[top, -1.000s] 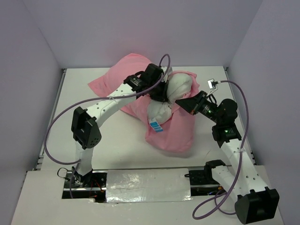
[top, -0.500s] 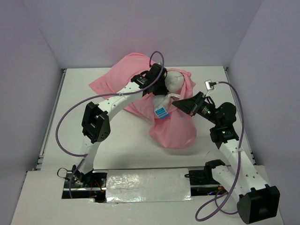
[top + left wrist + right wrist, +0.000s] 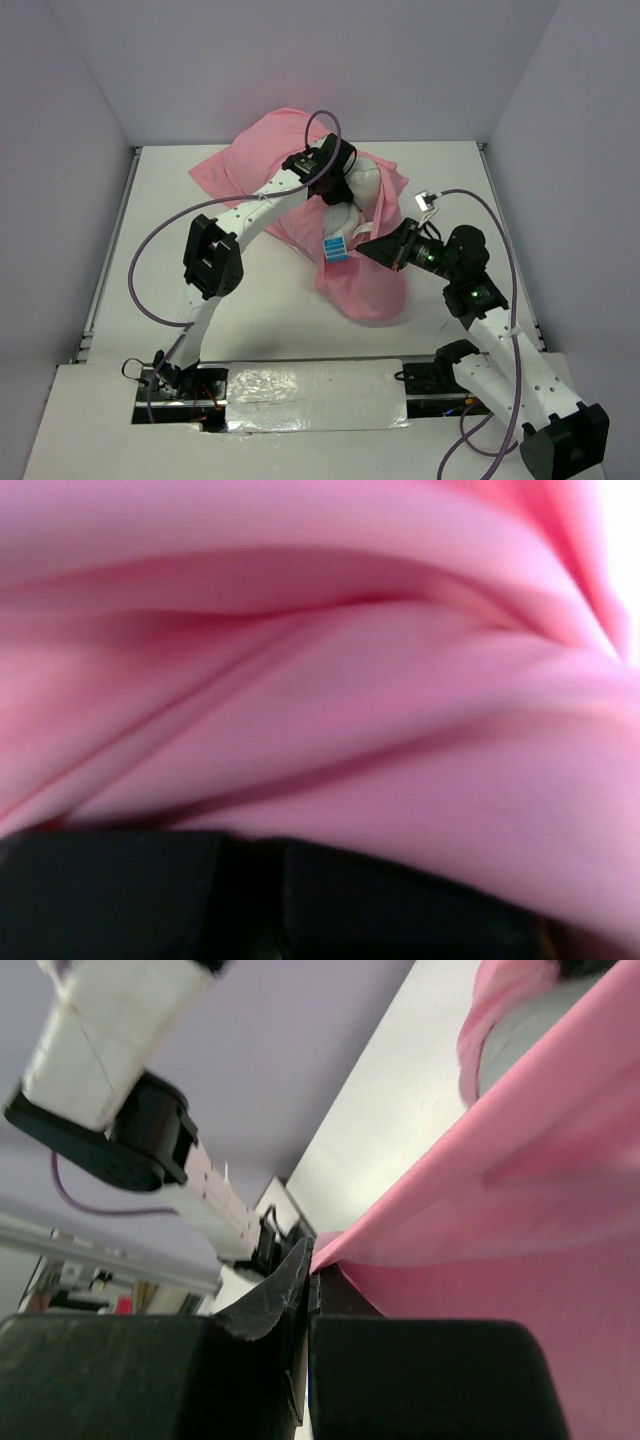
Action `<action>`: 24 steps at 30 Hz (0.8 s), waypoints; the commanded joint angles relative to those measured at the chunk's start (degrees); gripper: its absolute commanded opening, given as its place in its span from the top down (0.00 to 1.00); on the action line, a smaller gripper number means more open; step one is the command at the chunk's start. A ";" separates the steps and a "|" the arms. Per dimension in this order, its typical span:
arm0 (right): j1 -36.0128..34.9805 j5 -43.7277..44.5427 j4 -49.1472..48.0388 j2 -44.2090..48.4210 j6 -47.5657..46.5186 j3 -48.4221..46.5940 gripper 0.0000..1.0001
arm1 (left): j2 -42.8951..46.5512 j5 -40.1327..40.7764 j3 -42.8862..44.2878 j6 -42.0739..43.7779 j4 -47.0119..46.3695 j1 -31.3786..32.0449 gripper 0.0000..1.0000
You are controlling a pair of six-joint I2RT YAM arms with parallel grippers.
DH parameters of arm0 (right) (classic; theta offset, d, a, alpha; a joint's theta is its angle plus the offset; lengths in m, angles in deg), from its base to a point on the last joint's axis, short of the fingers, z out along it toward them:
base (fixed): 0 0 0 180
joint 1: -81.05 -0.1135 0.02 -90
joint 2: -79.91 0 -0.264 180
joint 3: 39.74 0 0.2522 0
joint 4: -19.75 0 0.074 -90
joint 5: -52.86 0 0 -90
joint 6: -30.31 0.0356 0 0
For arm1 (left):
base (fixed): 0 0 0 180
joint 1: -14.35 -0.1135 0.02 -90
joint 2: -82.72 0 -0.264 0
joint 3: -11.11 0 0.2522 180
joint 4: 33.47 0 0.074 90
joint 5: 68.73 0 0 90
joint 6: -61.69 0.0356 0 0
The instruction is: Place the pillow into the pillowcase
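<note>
1. The white pillow (image 3: 366,186) lies near the back of the table (image 3: 250,300). It looks partly inside the pink pillowcase (image 3: 365,285), and its blue tag (image 3: 336,249) pokes out.
2. The right gripper (image 3: 373,245) has its fingers pressed together, pinching the pillowcase edge.
3. The left gripper (image 3: 338,190) is closed too, deep in pink cloth. I cannot tell what it holds.
4. Best way: right lifts the opening wide, left pushes the pillow in slowly.

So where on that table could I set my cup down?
Bare table: the front strip between the pillowcase and the near edge, the side left of the left arm, and the far right corner. Crowded mid-back: pillow, right arm.
</note>
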 commanded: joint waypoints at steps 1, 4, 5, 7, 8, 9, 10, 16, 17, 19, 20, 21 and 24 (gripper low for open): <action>-7.19 -13.65 -8.79 -0.24 -0.74 -0.38 1.00 | -3.90 16.92 0.84 -7.74 -6.52 -7.61 1.00; -12.18 -10.58 -4.59 -3.92 -4.60 -0.56 1.00 | -4.95 15.27 3.21 -9.42 -5.81 -7.96 1.00; -13.26 -10.40 -3.53 -5.59 -5.65 -0.56 1.00 | -5.47 14.74 3.83 -9.42 -5.81 -7.96 1.00; -15.72 -7.87 0.32 -10.34 -9.69 -0.73 1.00 | -5.57 14.65 5.06 -9.95 -5.38 -7.87 1.00; -16.51 -4.54 1.74 -11.49 -12.14 -1.43 1.00 | -5.13 14.56 4.98 -9.69 -5.46 -7.96 1.00; -16.69 -3.90 -0.34 -12.28 -12.86 -2.31 1.00 | -4.78 14.91 4.46 -9.25 -5.81 -7.79 1.00; -16.61 -4.16 -4.71 -12.55 -11.39 -2.32 1.00 | -4.26 15.26 3.58 -8.46 -5.99 -7.70 1.00; -16.52 -3.98 -35.67 -15.09 5.46 -14.51 1.00 | 1.20 18.24 -12.06 -10.91 -10.03 -5.85 1.00; -16.52 -4.33 -36.73 -14.93 6.28 -17.06 1.00 | 0.33 18.95 -12.07 -10.31 -9.68 -5.33 1.00; -16.52 -3.20 -33.51 -13.18 4.11 -23.39 1.00 | -0.90 20.09 -11.37 -9.86 -6.72 -4.80 1.00; -16.61 -2.50 -31.49 -10.38 2.35 -24.89 1.00 | -1.26 20.18 -12.33 -9.60 -6.69 -4.54 1.00; -16.52 -0.05 -24.95 -8.70 0.16 -26.99 1.00 | -1.00 19.75 -13.47 -9.86 -6.95 -4.45 1.00; -16.43 6.79 -9.27 -3.51 -10.13 -29.13 1.00 | 2.94 15.53 -19.97 -4.36 -13.97 -4.01 1.00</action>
